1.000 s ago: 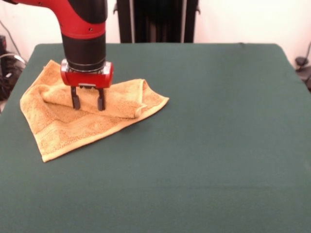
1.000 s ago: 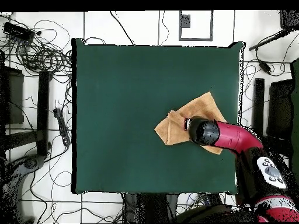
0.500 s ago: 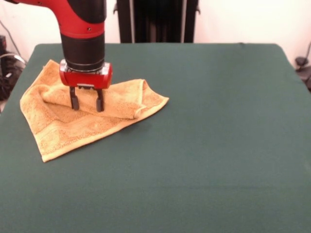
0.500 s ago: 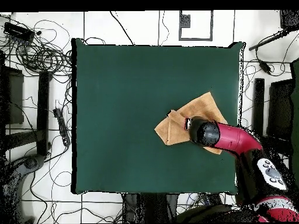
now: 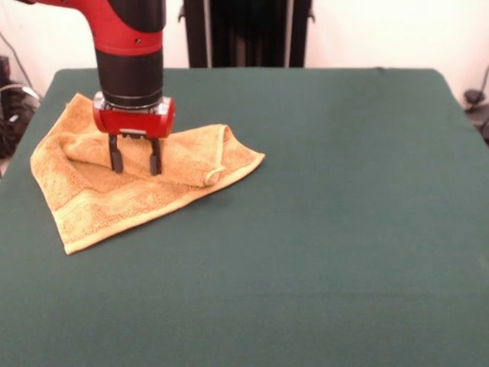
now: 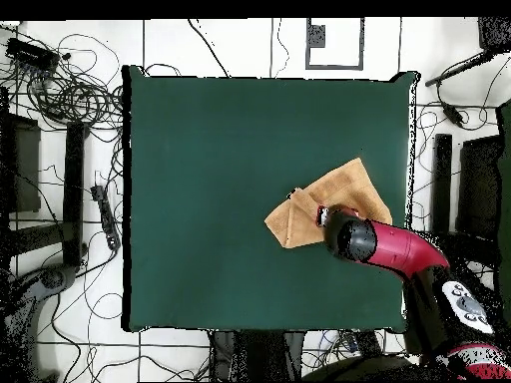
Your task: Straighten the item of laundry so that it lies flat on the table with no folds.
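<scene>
The golden-orange towel (image 5: 99,195) lies on the dark green table (image 5: 321,229) at the left of the front view. Its far part is folded over into a thick roll that ends near the right corner. In the overhead view the towel (image 6: 339,190) lies near the table's (image 6: 220,180) right edge. My gripper (image 5: 134,163) hangs straight down over the folded part. Its two dark fingers (image 5: 116,159) are open, tips just above or touching the fold, with nothing held. In the overhead view the arm covers the gripper (image 6: 329,221) and part of the towel.
The table's left edge runs close to the towel (image 5: 23,153). Cables (image 6: 60,90) and stands lie on the floor around the table in the overhead view. A black post (image 5: 248,30) stands behind the far edge.
The gripper has shifted slightly left and a little away from the camera over the fold. The towel has barely moved.
</scene>
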Available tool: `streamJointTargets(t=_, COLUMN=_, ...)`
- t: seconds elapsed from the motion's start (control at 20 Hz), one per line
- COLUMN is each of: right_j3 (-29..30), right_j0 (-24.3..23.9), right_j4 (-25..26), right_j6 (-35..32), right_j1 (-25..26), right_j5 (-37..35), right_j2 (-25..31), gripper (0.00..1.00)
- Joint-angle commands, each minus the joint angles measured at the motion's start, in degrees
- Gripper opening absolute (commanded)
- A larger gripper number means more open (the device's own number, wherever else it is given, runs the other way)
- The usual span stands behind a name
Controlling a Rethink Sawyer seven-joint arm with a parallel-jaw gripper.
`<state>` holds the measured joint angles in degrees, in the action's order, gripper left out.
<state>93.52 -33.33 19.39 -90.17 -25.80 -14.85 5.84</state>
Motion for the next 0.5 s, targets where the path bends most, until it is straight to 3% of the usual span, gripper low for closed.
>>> streamJointTargets(t=0.05, right_j3=11.72, right_j0=0.03, right_j4=0.28, right_j6=-12.18, right_j1=6.2, right_j5=3.63, right_j2=-1.95, gripper=1.0)
streamJointTargets(t=0.5, right_j3=11.6, right_j0=-0.23, right_j4=-1.22, right_j6=-11.56, right_j1=8.28, right_j5=7.24, right_j2=-2.02, gripper=1.0)
